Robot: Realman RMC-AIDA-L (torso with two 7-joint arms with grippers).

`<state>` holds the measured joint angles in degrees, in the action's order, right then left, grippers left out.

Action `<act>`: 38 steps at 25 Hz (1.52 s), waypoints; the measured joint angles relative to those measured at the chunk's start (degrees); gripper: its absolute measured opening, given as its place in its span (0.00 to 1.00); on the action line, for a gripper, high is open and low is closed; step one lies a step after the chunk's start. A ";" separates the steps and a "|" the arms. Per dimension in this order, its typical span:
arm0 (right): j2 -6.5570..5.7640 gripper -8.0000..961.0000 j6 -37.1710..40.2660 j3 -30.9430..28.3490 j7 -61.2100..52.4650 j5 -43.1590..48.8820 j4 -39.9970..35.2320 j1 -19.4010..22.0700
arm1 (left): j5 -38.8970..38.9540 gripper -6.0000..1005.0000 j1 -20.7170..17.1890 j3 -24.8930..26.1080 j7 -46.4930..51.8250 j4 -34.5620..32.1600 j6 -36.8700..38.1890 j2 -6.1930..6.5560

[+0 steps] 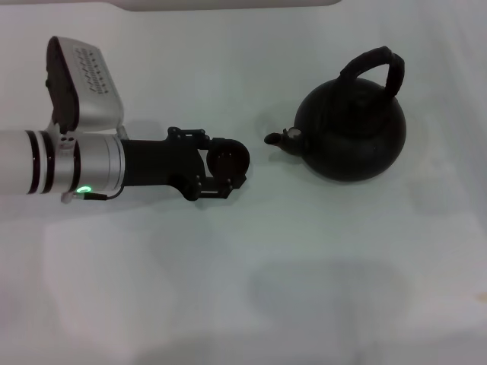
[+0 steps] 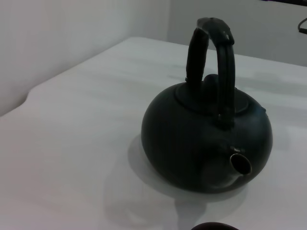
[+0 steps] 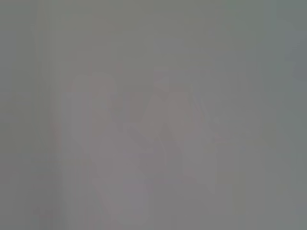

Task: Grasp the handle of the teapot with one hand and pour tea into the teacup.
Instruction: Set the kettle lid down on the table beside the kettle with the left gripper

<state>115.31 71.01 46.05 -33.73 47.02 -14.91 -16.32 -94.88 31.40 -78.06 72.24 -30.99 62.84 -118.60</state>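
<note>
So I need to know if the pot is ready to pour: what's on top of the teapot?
On the teapot sits a round lid with a knob, and the handle arches over it, free of any gripper. The left gripper is at the teacup. Its contents are hidden.

Teapot (image 1: 351,133) is sitting upright on the table, matte black globe body, spout (image 1: 278,138) pointing at the left gripper (image 1: 224,163), just beyond its tips. Arched handle (image 1: 374,65) is standing up over the lid. Teacup (image 1: 227,156) is sitting at the claw's fingertips, small and dark.
</note>
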 joint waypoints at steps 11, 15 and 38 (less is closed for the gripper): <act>0.08 0.81 0.52 0.38 -0.11 0.00 0.78 -0.15 | 0.06 0.70 2.28 -0.02 -0.34 4.77 -1.34 -0.10; 0.08 0.81 0.53 0.69 -0.19 -0.09 0.79 -0.14 | 0.06 0.70 2.91 0.00 -0.92 6.24 -3.18 -0.16; 0.08 0.81 0.54 0.70 -0.28 -0.01 0.76 -0.21 | 3.52 0.70 3.73 -0.23 -7.68 8.88 -4.58 -0.51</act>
<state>115.39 71.55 46.76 -34.02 47.00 -14.15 -16.53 -91.37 35.13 -78.30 64.55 -22.11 58.25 -119.11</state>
